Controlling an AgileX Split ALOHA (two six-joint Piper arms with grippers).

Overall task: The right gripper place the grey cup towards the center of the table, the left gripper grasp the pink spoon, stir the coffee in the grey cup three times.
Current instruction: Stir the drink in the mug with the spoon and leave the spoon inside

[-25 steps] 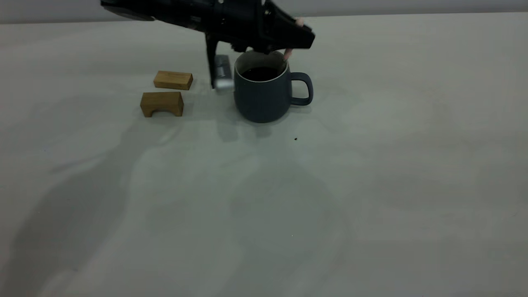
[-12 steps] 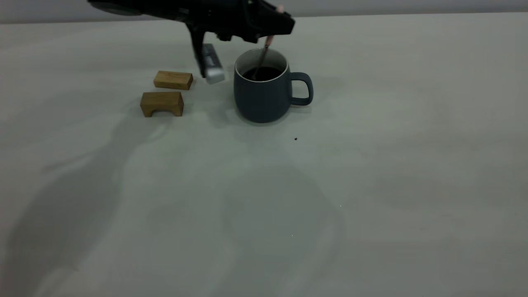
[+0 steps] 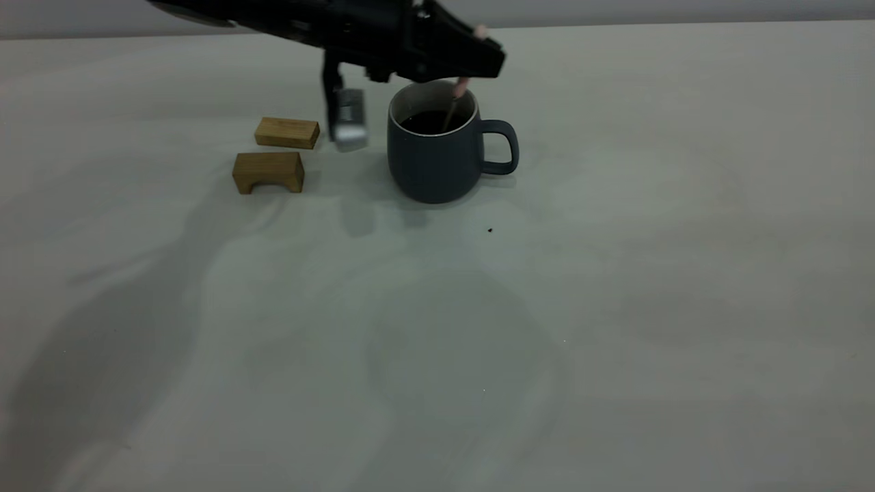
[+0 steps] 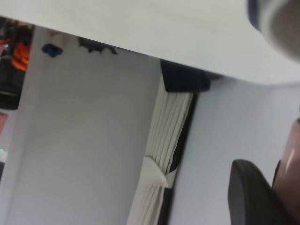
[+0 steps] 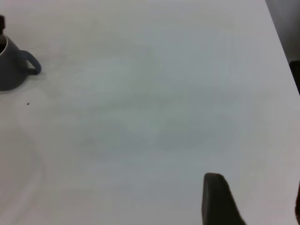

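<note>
Left gripper [image 3: 478, 65] grips pink spoon [image 3: 456, 99] — bowl hidden in grey cup [image 3: 434, 160].

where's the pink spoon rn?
Exterior view: the pink spoon is held by the left gripper, its lower end dipping into the grey cup, right of the two wooden blocks.

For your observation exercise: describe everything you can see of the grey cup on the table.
The grey cup is a rounded, dark slate-grey mug, matte like ceramic, with a pale rim, white inside and a loop handle on the exterior view's right. It stands upright on the table, right of two wooden blocks. It holds the coffee; the pink spoon, held by the left gripper, dips into it.
</note>
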